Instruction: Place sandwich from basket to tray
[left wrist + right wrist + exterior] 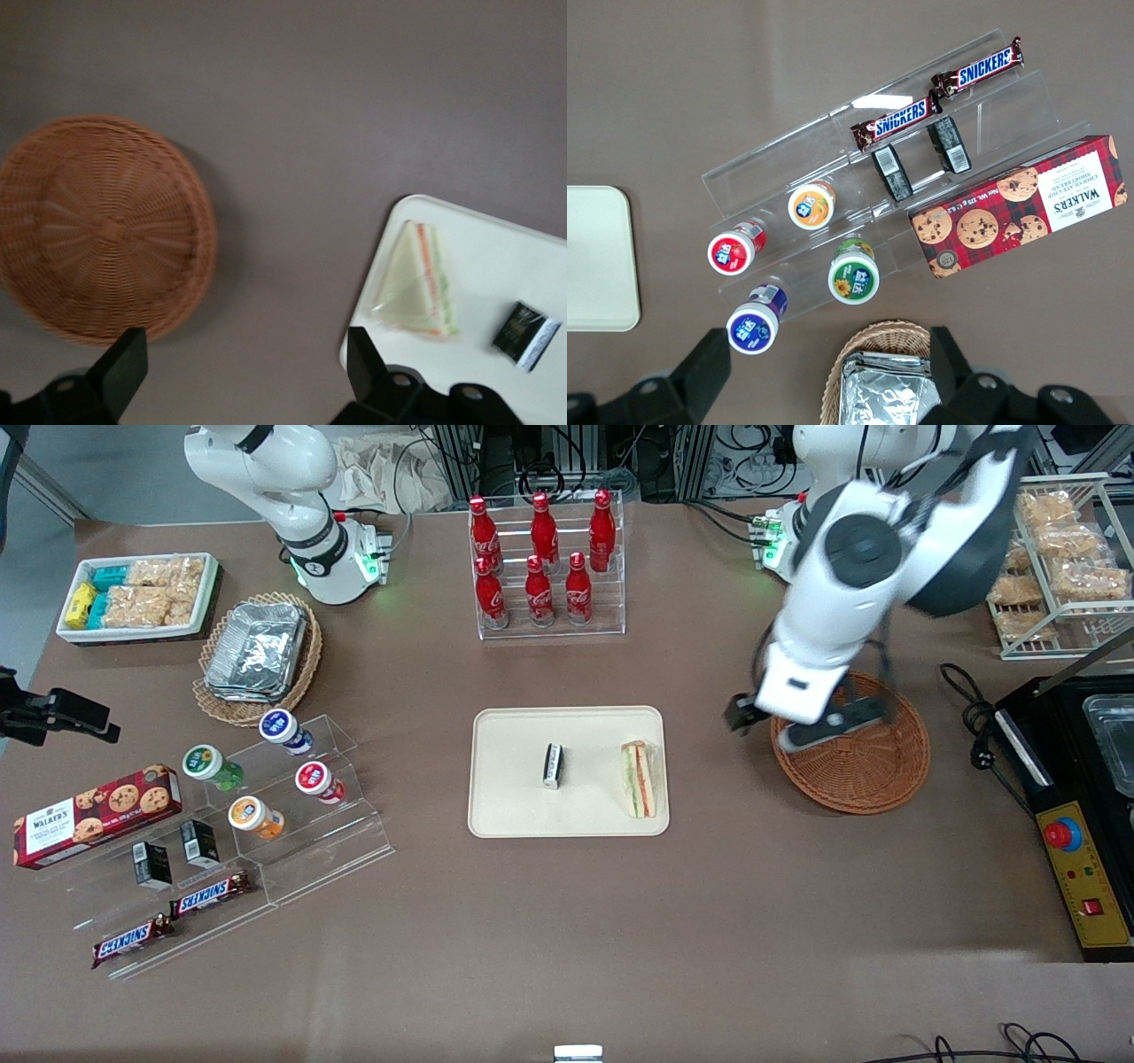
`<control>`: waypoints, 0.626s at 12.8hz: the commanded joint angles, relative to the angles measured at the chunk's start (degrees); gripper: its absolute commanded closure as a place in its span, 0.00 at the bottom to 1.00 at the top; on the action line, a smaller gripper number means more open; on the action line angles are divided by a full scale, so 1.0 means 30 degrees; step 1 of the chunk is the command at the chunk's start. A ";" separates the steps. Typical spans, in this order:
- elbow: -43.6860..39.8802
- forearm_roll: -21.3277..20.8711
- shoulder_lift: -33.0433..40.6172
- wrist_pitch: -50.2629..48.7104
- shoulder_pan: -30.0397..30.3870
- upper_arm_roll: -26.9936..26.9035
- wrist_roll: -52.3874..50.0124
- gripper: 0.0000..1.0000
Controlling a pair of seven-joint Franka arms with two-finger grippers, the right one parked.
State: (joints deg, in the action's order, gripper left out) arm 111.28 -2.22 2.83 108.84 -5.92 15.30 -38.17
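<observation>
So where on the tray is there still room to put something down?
On the tray, bare patches lie between its rim and the small packet, and between packet and sandwich. The sandwich's edge is crowded. The basket holds nothing; the open gripper hovers beside it.

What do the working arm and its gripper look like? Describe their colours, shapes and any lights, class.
The working arm has glossy white rounded shells with dark grey round joint caps and a green light at its base. Its gripper, above the table between the basket and the tray, is open, with black, wedge-shaped fingers.
</observation>
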 commanded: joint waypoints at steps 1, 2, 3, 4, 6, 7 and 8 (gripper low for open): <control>0.1289 0.0798 0.3270 -0.2225 -0.0868 -0.3652 0.4858 0.00; 0.0968 0.0769 0.3740 -0.3280 -0.0667 -0.4098 0.6642 0.00; 0.0472 0.0420 0.3774 -0.4625 -0.0027 -0.4306 0.8632 0.00; -0.0142 0.0417 0.3716 -0.5276 0.0734 -0.4308 1.0276 0.00; -0.1255 0.0417 0.3454 -0.5690 0.1530 -0.4308 1.2305 0.00; -0.2190 0.0417 0.2988 -0.5780 0.1620 -0.4337 1.2807 0.00; -0.3098 0.0388 0.2287 -0.5926 0.1620 -0.4337 1.2841 0.00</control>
State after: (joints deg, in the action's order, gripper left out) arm 108.39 -0.95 13.85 93.59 -1.70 1.61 -1.91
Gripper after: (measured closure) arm 0.000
